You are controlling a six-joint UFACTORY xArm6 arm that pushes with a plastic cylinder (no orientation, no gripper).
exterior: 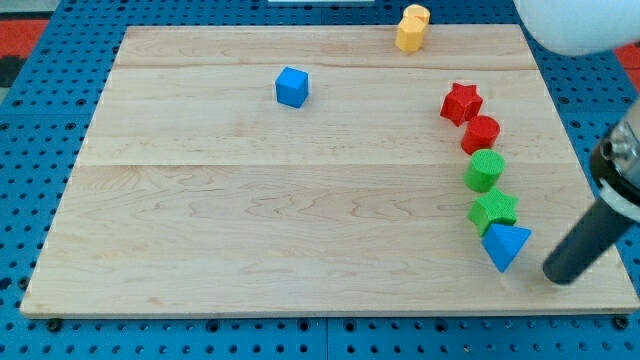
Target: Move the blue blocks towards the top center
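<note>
1. Blue triangle (505, 245) lies near the desk's (250, 230) lower right, touching the green star (493, 210); blue cube (292, 87) sits upper left of centre.
2. My tip (560, 272) rests just right of the triangle; no hand exists, so nothing is grasped.
3. Both blocks look light, rigid and slippery; I judge pushing flat faces works best.

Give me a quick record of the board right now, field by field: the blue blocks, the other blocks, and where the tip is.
blue cube: upper left of centre, alone
blue triangle: lower right, bottom of the chain, touching the green star
my tip: to the view's right of the blue triangle, apart from it
right-side chain, top to bottom: red star, red cylinder, green cylinder, green star
yellow block: top edge, right of centre
wooden board: holds all blocks
</note>
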